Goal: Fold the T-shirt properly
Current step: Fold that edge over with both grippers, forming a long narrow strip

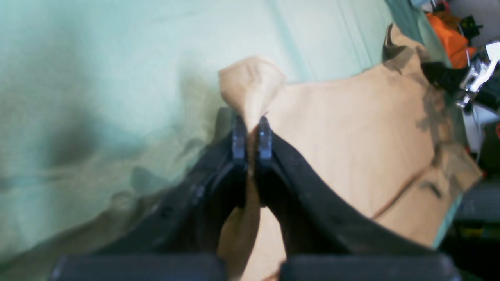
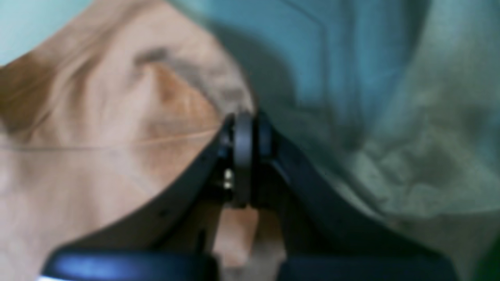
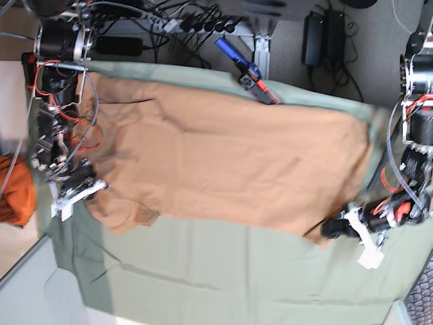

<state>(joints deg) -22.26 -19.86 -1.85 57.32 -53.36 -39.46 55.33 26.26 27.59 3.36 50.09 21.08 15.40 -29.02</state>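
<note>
Left gripper (image 1: 252, 134): nearest the left wrist camera, its jaws are pinched tight on a bunched corner of the T-shirt (image 1: 351, 128); a tuft of tan cloth stands up beyond the tips and more runs back between the fingers.
Right gripper (image 2: 243, 128): jaws pressed together at the shirt's edge; the blur hides whether cloth sits between the tips, though tan fabric shows behind them, so a hold is likely but not certain.
T-shirt position: in the base view it lies spread across the far half of the pale green sheet (image 3: 223, 271), long axis left to right, one sleeve hanging toward the near left.
Held points: left gripper (image 3: 338, 229) at the near right corner, right gripper (image 3: 91, 186) at the near left edge beside the sleeve.
Handling: soft, light and limp, I judge; it will drape and sag between the two holds and wrinkle easily.
Where to grip: corners and hems, where doubled cloth gives the tips something to bite; a pinch in the middle would only raise a peak.
Risk: thin cotton may slip from a shallow pinch, or the sheet below may be caught along with it.
Surroundings: orange cloth bundle (image 3: 15, 189) off the left edge; blue-and-red tool (image 3: 247, 71) at the far edge.
</note>
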